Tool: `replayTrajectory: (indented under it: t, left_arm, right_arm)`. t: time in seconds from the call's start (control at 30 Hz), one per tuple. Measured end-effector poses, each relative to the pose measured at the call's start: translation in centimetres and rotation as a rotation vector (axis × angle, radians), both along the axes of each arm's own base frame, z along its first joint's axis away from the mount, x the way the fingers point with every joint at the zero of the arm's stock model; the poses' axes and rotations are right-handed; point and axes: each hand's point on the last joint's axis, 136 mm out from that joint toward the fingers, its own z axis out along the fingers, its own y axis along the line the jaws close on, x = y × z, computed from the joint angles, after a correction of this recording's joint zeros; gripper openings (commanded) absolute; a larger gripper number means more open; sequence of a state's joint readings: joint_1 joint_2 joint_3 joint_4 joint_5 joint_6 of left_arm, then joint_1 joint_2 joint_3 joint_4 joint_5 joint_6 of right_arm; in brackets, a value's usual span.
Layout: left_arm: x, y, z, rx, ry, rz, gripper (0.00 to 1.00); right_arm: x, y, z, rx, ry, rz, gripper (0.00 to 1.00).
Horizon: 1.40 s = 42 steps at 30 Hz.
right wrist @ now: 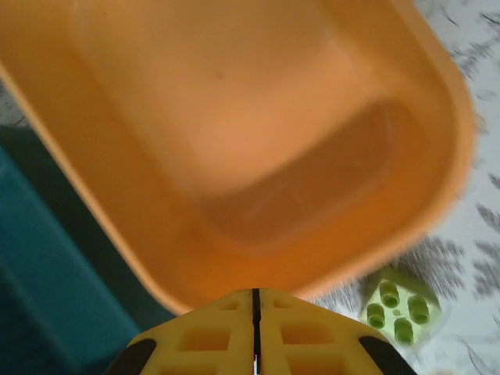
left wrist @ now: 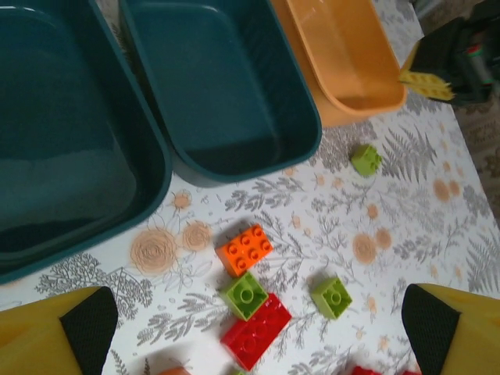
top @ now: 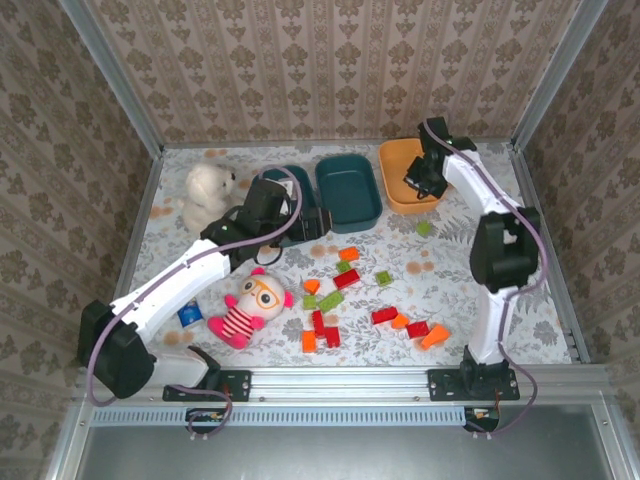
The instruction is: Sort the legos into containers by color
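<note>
Along the far edge of the floral worktop [top: 450, 290], two teal containers [left wrist: 226, 86] and an orange container [right wrist: 234, 117] sit side by side, their floors bare. The left arm [top: 190, 275] partly hides one teal container. The left gripper [left wrist: 258, 324] hangs released over scattered legos [top: 346, 279]. The right gripper [right wrist: 255, 328], clenched on nothing, hovers at the orange rim beside a lime lego [right wrist: 398, 306].

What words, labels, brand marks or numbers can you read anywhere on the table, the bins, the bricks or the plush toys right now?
None can be read.
small blue and white item next to the pink striped plush doll: any print is too small to read.
lime green brick by the orange plastic bin: studs blurred, no lettering legible.
dark teal plastic bins: plain, no label seen.
</note>
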<state>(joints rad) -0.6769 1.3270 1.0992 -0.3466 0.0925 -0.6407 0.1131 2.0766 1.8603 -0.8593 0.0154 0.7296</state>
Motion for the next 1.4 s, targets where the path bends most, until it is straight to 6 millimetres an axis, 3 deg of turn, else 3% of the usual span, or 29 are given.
replayTrajectory:
  t: [0.07,0.13,0.2,0.27,0.43,0.57,0.7,0.87,1.17,1.4]
  left_arm:
    - [0.6,0.2,0.2,-0.009,0.001,0.018,0.97]
    - [0.8,0.2,0.5,-0.016,0.000,0.024,0.97]
    - [0.8,0.2,0.6,-0.018,-0.001,0.024,0.97]
    - [0.7,0.2,0.6,-0.021,0.003,0.024,0.97]
    - [0.2,0.2,0.5,-0.028,0.008,0.015,0.96]
    - [0.0,0.0,0.5,-0.030,0.011,0.004,0.96]
    - [-0.2,-0.2,0.5,-0.032,0.014,-0.005,0.96]
    - [-0.3,-0.2,0.3,-0.026,0.022,-0.006,0.96]
    - [-0.6,-0.3,0.2,-0.025,0.024,-0.012,0.96]
    - [-0.9,-0.4,-0.1,-0.024,0.029,-0.014,0.96]
  right_arm:
    - [1.3,-0.1,-0.9,-0.009,0.010,0.007,0.12]
    - [1.1,-0.2,-1.2,-0.018,0.022,0.011,0.17]
    - [0.4,-0.4,-0.8,-0.020,0.011,0.013,0.34]
    - [-2.0,-0.8,-0.4,-0.025,0.011,0.019,0.47]
    - [-8.4,-1.5,0.7,-0.041,0.025,0.062,0.62]
    - [-11.6,-1.5,-1.8,-0.052,0.097,0.152,0.76]
    - [-12.0,-0.7,-4.7,-0.040,0.172,0.276,0.76]
    - [-11.3,-1.1,-7.3,-0.066,0.244,0.361,0.72]
    - [-8.6,-1.9,-8.4,-0.086,0.264,0.420,0.58]
    - [-8.8,-1.9,-8.8,-0.082,0.289,0.432,0.58]
